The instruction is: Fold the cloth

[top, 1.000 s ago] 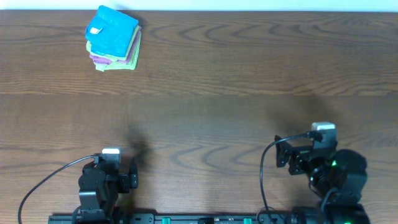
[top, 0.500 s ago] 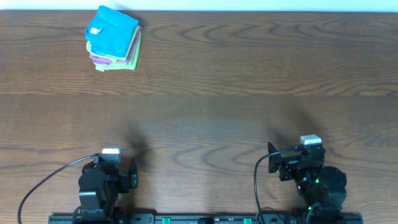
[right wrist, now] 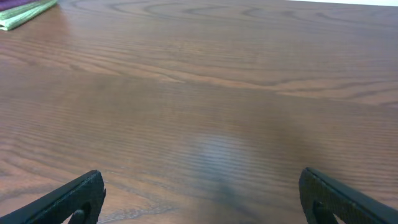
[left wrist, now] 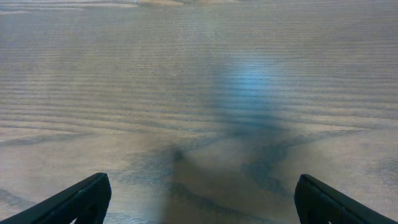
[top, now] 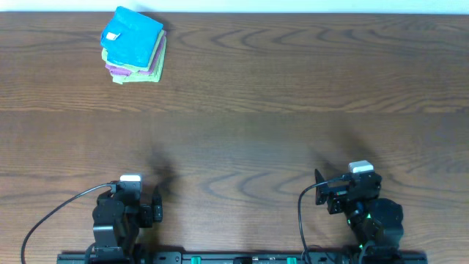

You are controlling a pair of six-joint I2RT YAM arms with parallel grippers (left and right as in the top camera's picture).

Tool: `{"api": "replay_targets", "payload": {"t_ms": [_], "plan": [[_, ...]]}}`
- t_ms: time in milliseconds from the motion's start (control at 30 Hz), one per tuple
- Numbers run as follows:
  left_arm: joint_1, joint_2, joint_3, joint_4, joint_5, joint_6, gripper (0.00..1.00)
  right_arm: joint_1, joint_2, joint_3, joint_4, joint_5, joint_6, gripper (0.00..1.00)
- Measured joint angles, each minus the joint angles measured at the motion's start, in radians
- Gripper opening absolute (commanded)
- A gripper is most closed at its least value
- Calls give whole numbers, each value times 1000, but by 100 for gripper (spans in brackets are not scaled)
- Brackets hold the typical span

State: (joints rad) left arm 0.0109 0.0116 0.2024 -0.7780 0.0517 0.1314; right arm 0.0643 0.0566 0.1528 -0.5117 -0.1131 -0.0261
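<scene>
The sky-blue cloth (top: 133, 35) lies folded with its white tag up, on top of a pile at the table's far left corner. My left gripper (top: 130, 192) rests at the front left edge, open and empty; its view (left wrist: 199, 199) shows only bare wood between the fingers. My right gripper (top: 350, 183) is at the front right edge, open and empty (right wrist: 202, 199). Both are far from the cloth.
Under the blue cloth are a lime-green folded cloth (top: 156, 64) and a purple folded cloth (top: 115, 68); their edges show at the top left of the right wrist view (right wrist: 22, 12). The wooden table (top: 293, 110) spans the view.
My right arm has drawn back toward the front edge and a little left. The left arm and the pile of cloths have not moved.
</scene>
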Motion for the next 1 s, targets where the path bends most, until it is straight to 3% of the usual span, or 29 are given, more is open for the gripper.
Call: {"api": "replay_targets", "payload": {"t_ms": [267,500,1000], "plan": [[0,0,0,0,0,0,95,1,0,2,-53,13,-9,99],[0,0,0,0,0,0,95,1,0,10,-213,26,-11,99],[0,0,0,0,0,0,95,27,-13,10,-217,28,28,99]]}}
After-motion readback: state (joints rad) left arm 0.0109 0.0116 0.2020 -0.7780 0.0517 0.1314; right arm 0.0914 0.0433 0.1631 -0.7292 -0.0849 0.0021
